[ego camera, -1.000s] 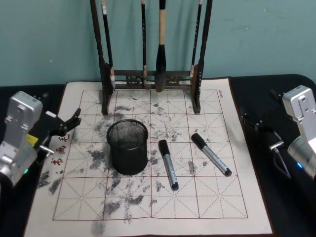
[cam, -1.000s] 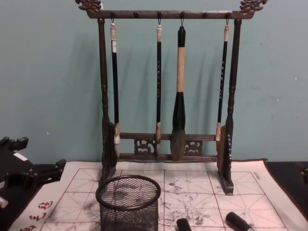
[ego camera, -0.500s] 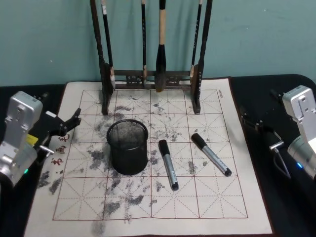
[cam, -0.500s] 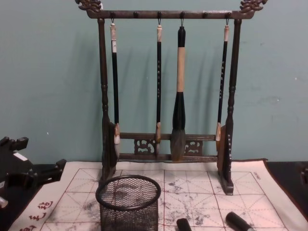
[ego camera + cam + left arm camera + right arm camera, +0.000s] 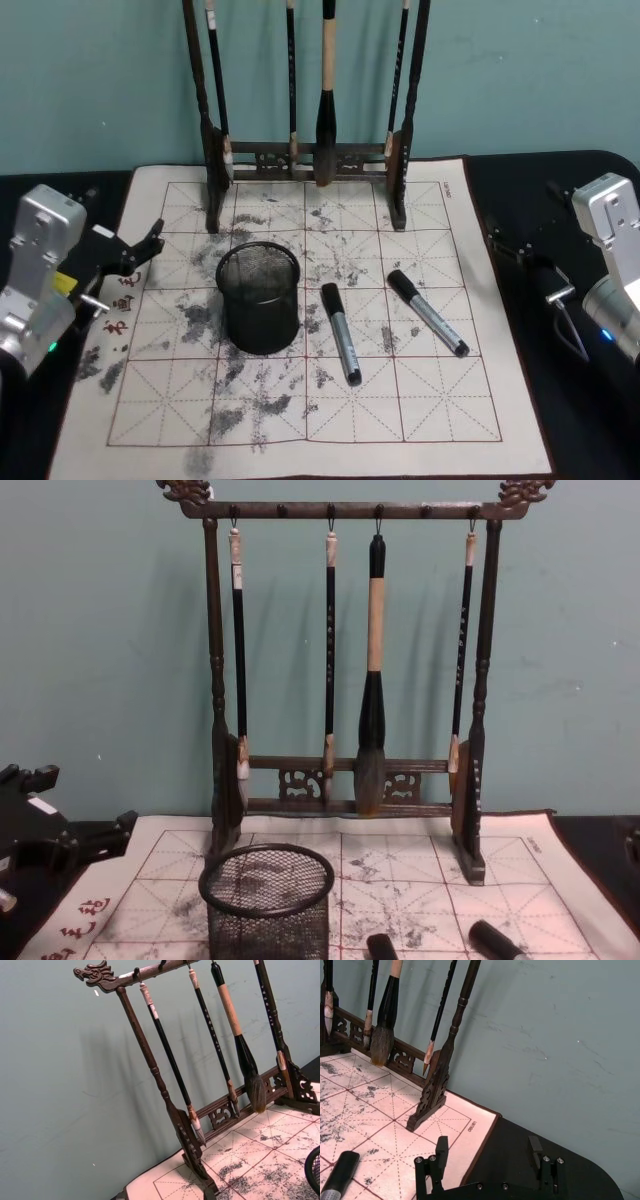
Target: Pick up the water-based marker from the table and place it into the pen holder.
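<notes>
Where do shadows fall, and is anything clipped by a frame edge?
Chest view: the brush rack throws soft shadows on the wall behind it; the bottom edge clips the left marker, the right marker and the pen holder. Left wrist view: similar rack shadows on the wall; the pen holder is clipped at the edge. Head view crops the rack's top.

Silver-grey left arm [image 5: 40, 285] sits low on robot's L side. Its black two-finger left gripper [image 5: 140, 248] points inward, fingers apart, nothing btwn. Silver-grey right arm [image 5: 612, 270] sits on R side, w/ black right gripper [image 5: 488, 1146] fingers spread wide, empty.
</notes>
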